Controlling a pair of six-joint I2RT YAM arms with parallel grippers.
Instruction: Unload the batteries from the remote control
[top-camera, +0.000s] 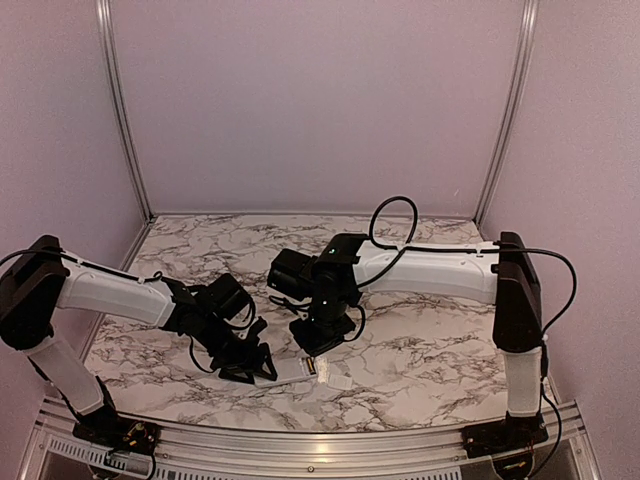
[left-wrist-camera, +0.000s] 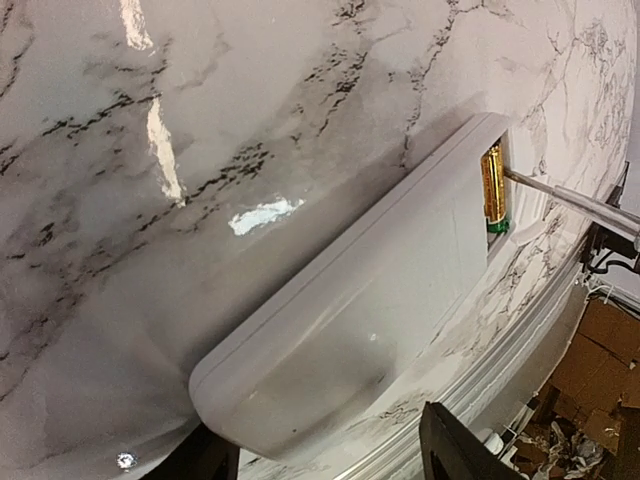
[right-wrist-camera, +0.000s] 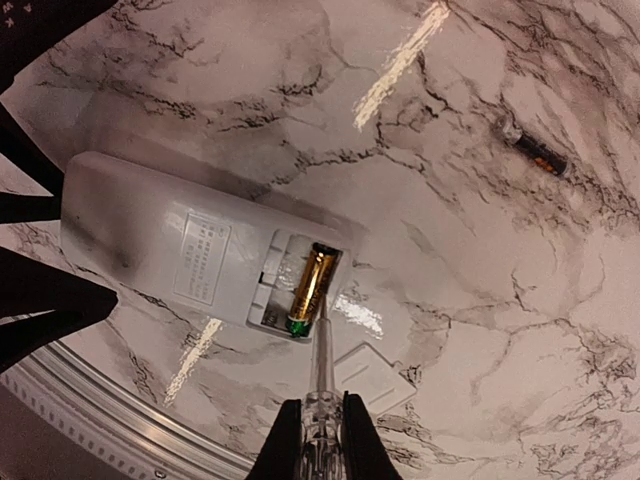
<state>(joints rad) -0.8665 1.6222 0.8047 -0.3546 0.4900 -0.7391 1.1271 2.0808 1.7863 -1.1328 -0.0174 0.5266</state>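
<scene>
From above, both arms reach in over the marbled table (top-camera: 430, 330) and meet near its front edge. The left gripper (top-camera: 255, 362) sits low at one end of the remote control (top-camera: 292, 370), which lies flat and white on the surface. The right gripper (top-camera: 318, 345) comes down at the remote's other end, and a small white cover piece (top-camera: 338, 381) rests just beside it on the table. From the left wrist, the remote control (left-wrist-camera: 370, 320) fills the view with its near end set between the two dark fingers (left-wrist-camera: 455, 450), but the left gripper (left-wrist-camera: 325, 445) is not yet clamped on it across its width. At the far end the recess is open and a gold battery (left-wrist-camera: 493, 185) with a green end lies inside, with the metal shaft of a pointed tool (left-wrist-camera: 570, 198) touching it from the right. From the right wrist, the right gripper (right-wrist-camera: 320, 410) is closed tight on the clear handle of the pointed tool (right-wrist-camera: 320, 390), whose tip meets the gold side of the battery (right-wrist-camera: 310, 288) in the recess of the remote control (right-wrist-camera: 170, 235). The slot beside that battery is bare. The cover piece (right-wrist-camera: 372, 377) lies on the table just beside the tool's shaft, and a second battery (right-wrist-camera: 540, 155) lies loose on the marble, well apart from the remote.
</scene>
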